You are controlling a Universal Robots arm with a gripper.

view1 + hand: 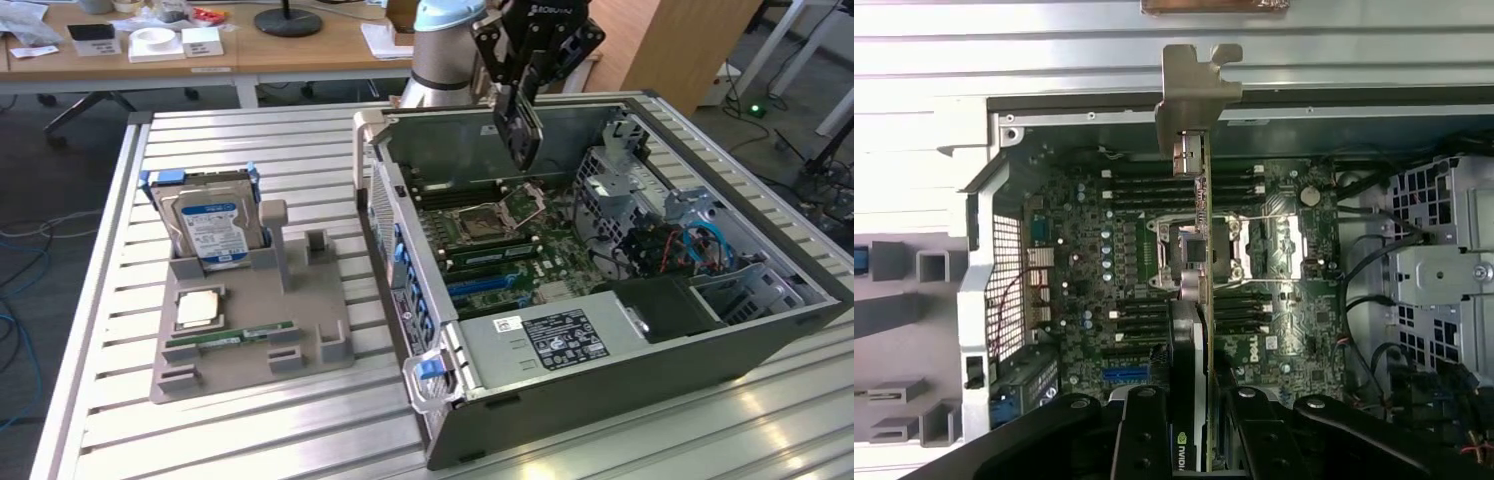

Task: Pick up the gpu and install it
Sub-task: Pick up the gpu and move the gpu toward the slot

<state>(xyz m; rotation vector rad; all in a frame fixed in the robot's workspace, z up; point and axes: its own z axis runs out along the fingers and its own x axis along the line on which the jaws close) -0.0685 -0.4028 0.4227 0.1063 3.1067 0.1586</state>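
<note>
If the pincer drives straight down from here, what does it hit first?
Probably the motherboard around the CPU socket: the gpu clamped in the pincer hangs above it and would touch first. Depth unclear.

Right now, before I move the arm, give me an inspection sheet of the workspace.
Surface: slatted metal table carrying an open computer case and a gray holder.
Job's things: graphics card hanging upright above the motherboard, not yet seated.
Clutter: hard drive standing in the holder; memory stick and processor chip lying in it.
Tool: tool shut on the graphics card.
Cables: blue cables inside the case; loose cables on the floor.
Surroundings: wooden desks behind, with small items.
</note>
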